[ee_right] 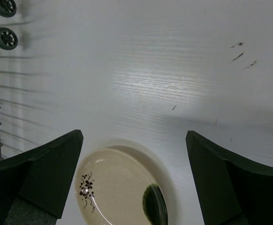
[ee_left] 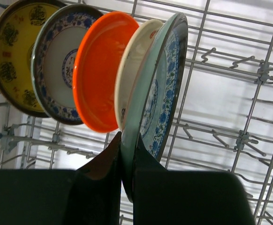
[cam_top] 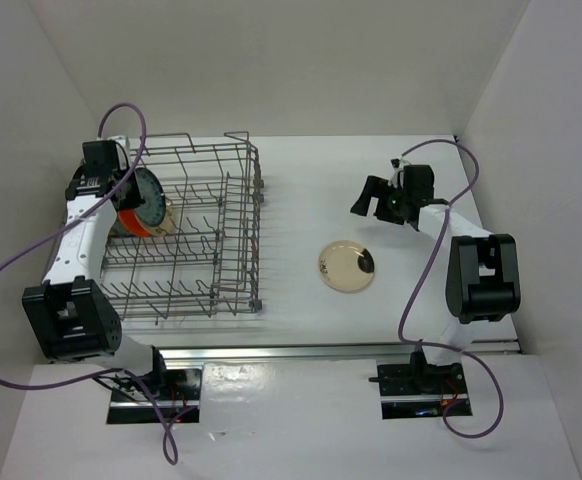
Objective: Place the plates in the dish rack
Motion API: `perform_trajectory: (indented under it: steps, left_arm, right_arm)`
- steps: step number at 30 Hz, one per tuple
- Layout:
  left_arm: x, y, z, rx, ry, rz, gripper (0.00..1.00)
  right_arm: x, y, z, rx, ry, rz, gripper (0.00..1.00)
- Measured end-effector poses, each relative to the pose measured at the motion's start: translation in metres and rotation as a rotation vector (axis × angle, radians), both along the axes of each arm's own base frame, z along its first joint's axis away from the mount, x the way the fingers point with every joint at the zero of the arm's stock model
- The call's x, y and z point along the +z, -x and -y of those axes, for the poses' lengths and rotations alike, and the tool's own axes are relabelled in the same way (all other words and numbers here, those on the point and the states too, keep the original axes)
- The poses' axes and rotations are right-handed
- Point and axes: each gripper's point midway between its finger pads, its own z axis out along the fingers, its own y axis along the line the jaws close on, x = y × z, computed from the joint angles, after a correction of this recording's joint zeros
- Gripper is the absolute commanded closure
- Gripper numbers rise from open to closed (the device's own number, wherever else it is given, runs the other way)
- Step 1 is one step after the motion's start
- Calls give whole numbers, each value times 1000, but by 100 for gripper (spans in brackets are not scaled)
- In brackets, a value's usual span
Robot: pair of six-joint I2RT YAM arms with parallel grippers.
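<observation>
- Writing first: there's nothing really legible. The gold plate (ee_left: 14, 56) has dark round emblems and the cream plate (ee_left: 132, 75) has tiny red marks near its rim, all too small to read.
- Plate count is six: five on edge in a row at the left end of the dish rack (cam_top: 236, 200), and one out on the desk (cam_top: 311, 180).
- The row in the left wrist view goes gold plate, first blue-and-white plate (ee_left: 56, 65), orange plate (ee_left: 99, 70), cream plate, second blue-and-white plate (ee_left: 167, 89).
- The left claw (ee_left: 128, 138) is clamped onto the top rim of the second blue-and-white plate, one finger on each face. The fingers hide part of the plate's top edge, and it can't be told whether it sits in the tines.
- The beige plate (cam_top: 347, 267) lies flat on the desk to the right of the rack, with one small dark flower sprig and one dark green blob.
- The right claw (ee_right: 134, 134) hangs spread wide over the desk near that plate, with nothing in it.
- Two little grey wheels (ee_right: 5, 38) show on the rack's edge.
</observation>
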Motion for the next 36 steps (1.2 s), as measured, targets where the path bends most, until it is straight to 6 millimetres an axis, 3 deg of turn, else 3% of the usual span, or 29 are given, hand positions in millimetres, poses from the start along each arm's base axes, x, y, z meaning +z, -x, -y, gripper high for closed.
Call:
perform_trajectory:
  steps: [6, 12, 22, 24, 26, 29, 30, 36]
  left_arm:
    - [-30, -14, 8, -38, 49, -50, 100]
    - [-61, -20, 19, -79, 106, -118, 100]
    - [-73, -25, 24, -101, 148, -150, 98]
    - [-75, -27, 25, -104, 151, -154, 91]
    - [-75, -29, 25, -107, 155, -155, 73]
    - [-71, -30, 29, -114, 149, -155, 59]
    - [-69, -31, 31, -120, 141, -154, 48]
    - [-48, -40, 50, -151, 64, -142, 23]
  right_arm:
    - [-26, 6, 3, -21, 0, -64, 1]
    - [-57, 30, 9, -52, 10, -158, 1]
    - [-58, 30, 15, -78, 14, -158, 2]
    - [-58, 30, 15, -82, 12, -158, 5]
    - [-58, 30, 15, -85, 11, -154, 5]
    - [-58, 30, 16, -87, 11, -149, 6]
    - [-58, 31, 15, -87, 10, -148, 6]
    - [-58, 34, 16, -89, 10, -151, 6]
